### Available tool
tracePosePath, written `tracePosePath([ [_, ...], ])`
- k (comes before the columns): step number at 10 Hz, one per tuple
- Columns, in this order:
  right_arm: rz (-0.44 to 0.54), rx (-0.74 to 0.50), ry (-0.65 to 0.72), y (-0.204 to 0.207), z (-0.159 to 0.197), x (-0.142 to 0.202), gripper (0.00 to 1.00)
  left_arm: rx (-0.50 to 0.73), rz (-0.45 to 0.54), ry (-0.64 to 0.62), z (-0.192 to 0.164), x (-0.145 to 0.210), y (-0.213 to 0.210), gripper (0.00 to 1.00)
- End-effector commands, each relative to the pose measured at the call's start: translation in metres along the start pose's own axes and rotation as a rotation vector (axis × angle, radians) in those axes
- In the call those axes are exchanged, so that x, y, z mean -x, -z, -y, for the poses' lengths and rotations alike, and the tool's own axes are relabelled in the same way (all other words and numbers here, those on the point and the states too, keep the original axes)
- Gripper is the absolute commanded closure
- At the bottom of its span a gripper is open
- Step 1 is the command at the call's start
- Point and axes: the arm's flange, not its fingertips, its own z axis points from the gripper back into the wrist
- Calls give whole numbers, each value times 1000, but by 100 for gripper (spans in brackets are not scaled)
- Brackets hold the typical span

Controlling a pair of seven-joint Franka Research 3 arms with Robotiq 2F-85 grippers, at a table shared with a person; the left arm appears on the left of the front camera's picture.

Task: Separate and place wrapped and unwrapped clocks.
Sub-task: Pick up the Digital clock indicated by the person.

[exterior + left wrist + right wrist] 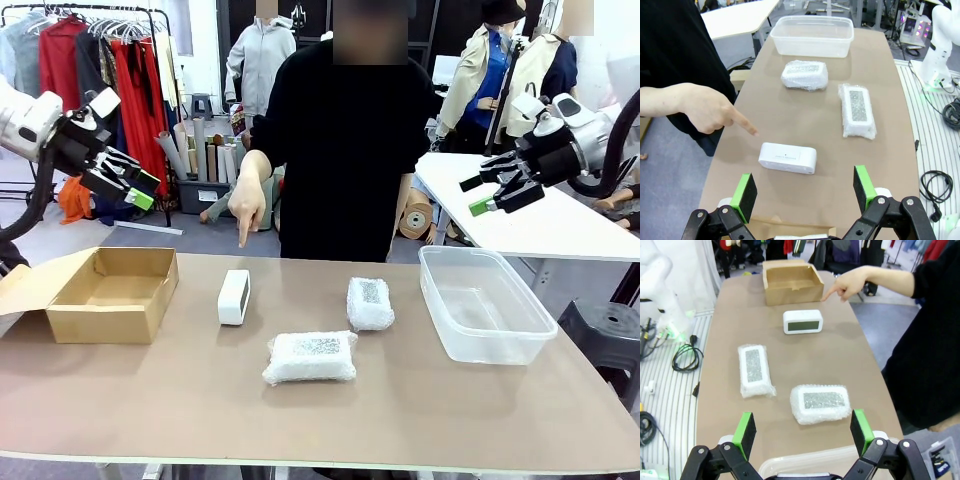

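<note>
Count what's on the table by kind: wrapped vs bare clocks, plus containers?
Wrapped clocks: 2
Bare clock: 1
Cardboard box: 1
Clear plastic tub: 1
Total: 5

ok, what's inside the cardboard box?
Cardboard box: bare brown floor visible, nothing lying on it. The floor strip behind its near wall is hidden in the front view.

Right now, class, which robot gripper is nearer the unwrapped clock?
Left. The left gripper hovers above the cardboard box, just left of the unwrapped clock; the right gripper hangs above the plastic tub, farther off.
</note>
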Motion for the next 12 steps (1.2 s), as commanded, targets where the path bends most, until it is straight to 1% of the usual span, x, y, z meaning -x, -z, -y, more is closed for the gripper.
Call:
tracePosePath([
  [1,-17,26,70,24,-7,-28,0,-1,0,0,0,-1,-1,0],
  [2,-33,28,90,34,-11,-42,0,-1,0,0,0,-1,-1,0],
  [5,-106,116,264,75,-10,-88,0,-1,0,0,0,-1,-1,0],
  [6,-145,154,315,95,-12,-102,0,-1,0,0,0,-1,-1,0],
  [8,-238,178,416,121,-9,-133,0,-1,0,0,0,-1,-1,0],
  [9,-275,194,438,137,-9,-146,0,-1,0,0,0,-1,-1,0],
  [10,-300,178,460,150,-7,-159,0,-1,0,0,0,-1,-1,0],
  [11,-355,214,479,166,-6,-170,0,-1,0,0,0,-1,-1,0],
  [12,-386,232,474,180,0,-178,0,-1,0,0,0,-1,-1,0],
])
